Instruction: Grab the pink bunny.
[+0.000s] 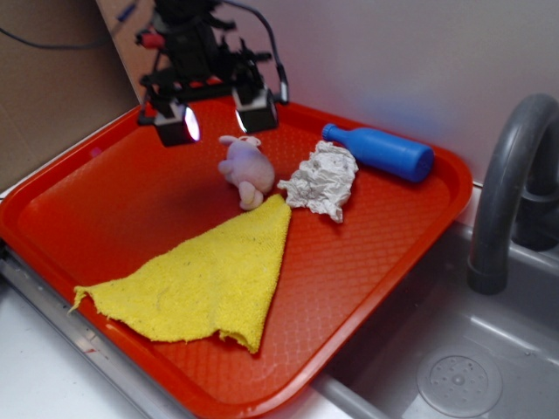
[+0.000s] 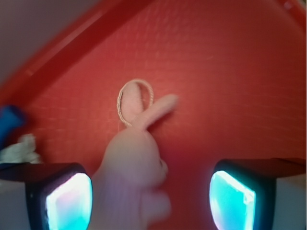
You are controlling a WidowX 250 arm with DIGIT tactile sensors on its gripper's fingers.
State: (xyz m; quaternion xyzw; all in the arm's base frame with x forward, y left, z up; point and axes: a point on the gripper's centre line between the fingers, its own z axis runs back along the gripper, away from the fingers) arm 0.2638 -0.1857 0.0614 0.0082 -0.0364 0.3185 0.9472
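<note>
Your end effector (image 1: 218,118) hangs w/ jaws spread wide, nothing held, above the far part of the red tray (image 1: 113,188). The pink bunny (image 1: 245,168) sits on the tray just in front of and below it. Wrist view puts the bunny (image 2: 132,177) between the two pads (image 2: 69,201), nearer the left-hand one in that picture, clear gap on the other side.

Handling, as judgement: plush, light, soft; it will squash under the pads rather than resist, and should not slip much on fuzzy fabric. Take it across the rounded body, not the ears. The ears (image 2: 156,112) are thin and floppy, and a cord loop (image 2: 135,100) at the head offers no firm hold.

Materials: tray is hard moulded plastic w/ fine diamond texture and raised rim. Yellow cloth (image 1: 205,275) is terry-like, folded to a triangle, its tip touching or nearly touching the bunny's feet. Crumpled white paper wad (image 1: 321,182) lies just beside the bunny; blue bottle (image 1: 380,152), smooth plastic, lies on its side beyond.
</note>
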